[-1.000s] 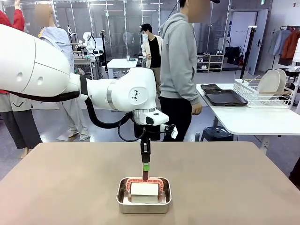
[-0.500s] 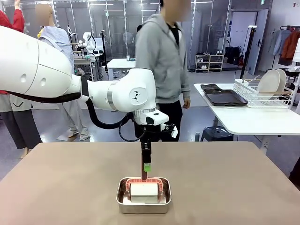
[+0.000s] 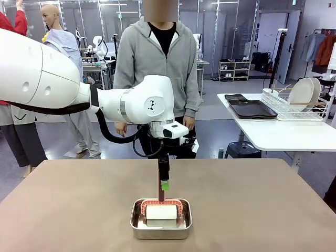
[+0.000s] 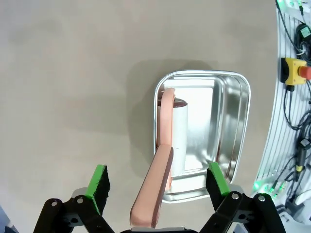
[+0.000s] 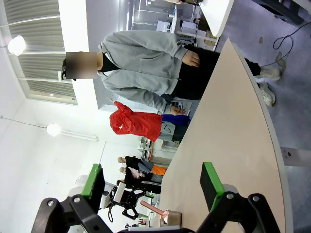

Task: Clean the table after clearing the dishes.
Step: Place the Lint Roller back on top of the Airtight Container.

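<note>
One brown table [image 3: 273, 205] in a busy workroom, one person [image 3: 157, 58] at its far edge; two plates [image 3: 303, 93] racked on one white side table [image 3: 283, 134], beside dark trays [image 3: 252, 108]. One steel pan [image 3: 160, 219] holding one white roller with pink handle [image 4: 160, 170]. Left gripper [image 4: 158, 182] fingers spread above the handle; right gripper [image 5: 151, 189] likewise spread, empty.

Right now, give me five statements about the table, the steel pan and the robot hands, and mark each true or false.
1. The left hand stands open above the steel pan. True.
2. The pink-handled tool lies on the bare table beside the pan. False: it rests in the pan, its handle sticking out over the rim.
3. White plates stand in a rack on the white side table. True.
4. The right hand is shut on a fork. False: it is open and holds nothing.
5. A person in a grey hoodie stands at the far side of the table. True.
</note>
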Motion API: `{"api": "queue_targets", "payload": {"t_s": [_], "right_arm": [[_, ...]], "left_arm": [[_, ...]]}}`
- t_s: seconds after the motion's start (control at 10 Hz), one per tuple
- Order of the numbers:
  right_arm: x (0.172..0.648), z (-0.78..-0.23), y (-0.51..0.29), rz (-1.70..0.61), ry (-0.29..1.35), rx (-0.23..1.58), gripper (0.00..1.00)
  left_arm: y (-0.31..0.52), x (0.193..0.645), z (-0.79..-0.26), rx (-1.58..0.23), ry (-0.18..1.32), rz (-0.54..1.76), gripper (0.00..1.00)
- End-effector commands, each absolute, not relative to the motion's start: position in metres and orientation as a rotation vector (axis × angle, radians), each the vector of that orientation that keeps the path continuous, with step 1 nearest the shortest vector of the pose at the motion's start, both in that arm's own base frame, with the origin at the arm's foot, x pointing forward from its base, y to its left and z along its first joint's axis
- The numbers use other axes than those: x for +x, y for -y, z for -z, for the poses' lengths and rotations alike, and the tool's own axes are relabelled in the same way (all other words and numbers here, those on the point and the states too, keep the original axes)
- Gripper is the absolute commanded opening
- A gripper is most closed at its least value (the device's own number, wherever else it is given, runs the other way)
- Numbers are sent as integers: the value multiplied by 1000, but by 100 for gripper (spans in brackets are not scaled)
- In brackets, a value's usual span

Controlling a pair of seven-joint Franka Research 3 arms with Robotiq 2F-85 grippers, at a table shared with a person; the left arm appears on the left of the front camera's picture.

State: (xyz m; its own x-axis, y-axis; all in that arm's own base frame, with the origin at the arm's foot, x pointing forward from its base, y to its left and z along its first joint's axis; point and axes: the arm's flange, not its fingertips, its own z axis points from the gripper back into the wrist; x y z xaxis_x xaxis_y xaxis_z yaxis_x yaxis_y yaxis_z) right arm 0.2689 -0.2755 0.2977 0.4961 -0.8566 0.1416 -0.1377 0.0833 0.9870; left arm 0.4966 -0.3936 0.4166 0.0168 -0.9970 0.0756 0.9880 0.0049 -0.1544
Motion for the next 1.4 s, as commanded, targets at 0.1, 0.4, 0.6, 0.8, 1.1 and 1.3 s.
{"api": "queue_targets", "payload": {"t_s": [0.1,0.4,0.6,0.8,1.1,1.3], "right_arm": [[262,-301,266,664,935,1403,100],[262,-301,266,664,935,1403,100],[262,-301,266,664,935,1403,100],[262,-301,266,664,935,1403,100],[262,-301,266,664,935,1403,100],[262,-301,266,664,935,1403,100]], "left_arm": [[394,497,-417,-182,-61,1556,100],[394,497,-417,-182,-61,1556,100],[394,497,-417,-182,-61,1556,100],[394,497,-417,-182,-61,1556,100],[394,497,-415,-183,-65,1555,100],[353,524,-439,-487,-91,1432,100]]}}
